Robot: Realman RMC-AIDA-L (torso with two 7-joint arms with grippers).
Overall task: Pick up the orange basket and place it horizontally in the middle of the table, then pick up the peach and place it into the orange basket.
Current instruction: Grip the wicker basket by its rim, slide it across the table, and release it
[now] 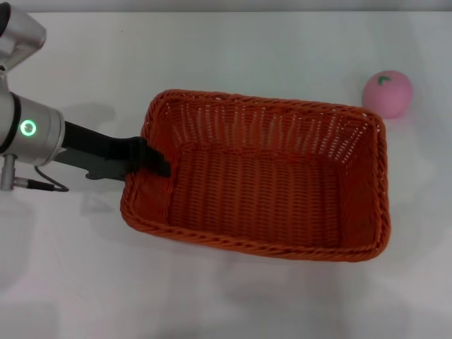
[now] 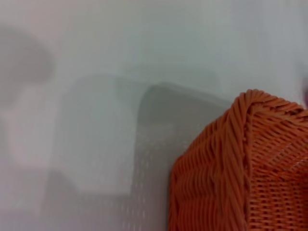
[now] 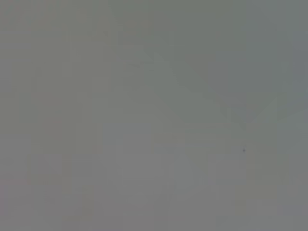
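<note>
The orange basket (image 1: 282, 248) lies lengthwise across the middle of the white table (image 1: 212, 56), its open side up and nothing inside. My left gripper (image 1: 150, 158) comes in from the left and is opening at the basket's left wall, with one black finger inside the rim and the other outside. In the left wrist view one corner of the basket (image 2: 231, 163) shows, with its shadow on the table beside it. The pink peach (image 1: 387, 93) sits on the table off the basket's far right corner, apart from it. My right gripper is out of view.
The left arm's silver wrist with a green ring light (image 1: 28, 128) hangs over the table's left side. The right wrist view shows only a plain grey surface.
</note>
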